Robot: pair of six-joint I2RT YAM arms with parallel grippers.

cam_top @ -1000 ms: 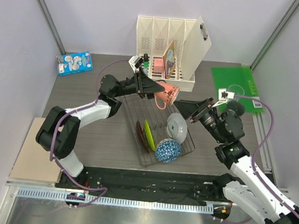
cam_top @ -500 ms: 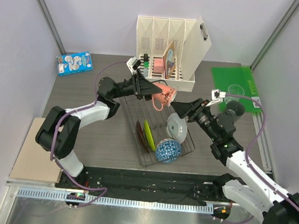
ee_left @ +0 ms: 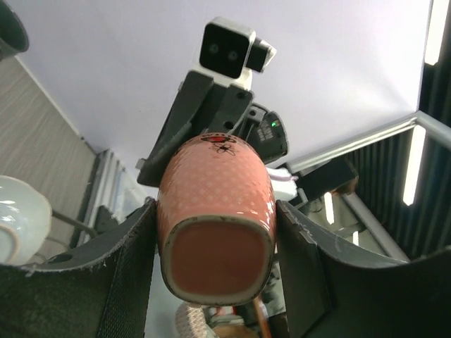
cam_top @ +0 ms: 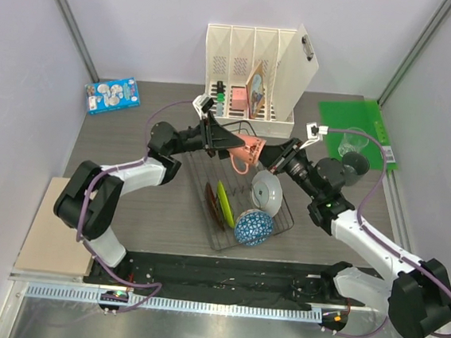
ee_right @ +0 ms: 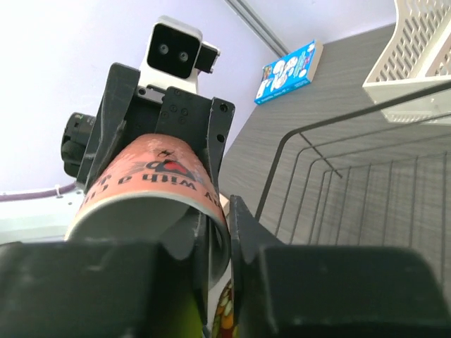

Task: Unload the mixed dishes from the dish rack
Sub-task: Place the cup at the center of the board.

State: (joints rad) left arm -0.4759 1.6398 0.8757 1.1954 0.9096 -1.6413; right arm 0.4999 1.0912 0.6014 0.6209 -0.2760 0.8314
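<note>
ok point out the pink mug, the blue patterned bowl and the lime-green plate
pink mug (cam_top: 252, 146): top view, its side
blue patterned bowl (cam_top: 253, 227): top view, outer wall
lime-green plate (cam_top: 221, 197): top view, upper rim

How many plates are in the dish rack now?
3. The red floral plate and the lime-green plate stand side by side at the left of the dish rack; the white plate leans at its right. Others may be hidden.

Dark wood-grain table (cam_top: 150, 202): holds wire dish rack (cam_top: 227, 239) at centre, cream file holder (cam_top: 253, 52) behind it, blue packet (cam_top: 112, 97) back left, green mat (cam_top: 346, 117) back right, tan board (cam_top: 55, 236) at near-left edge
</note>
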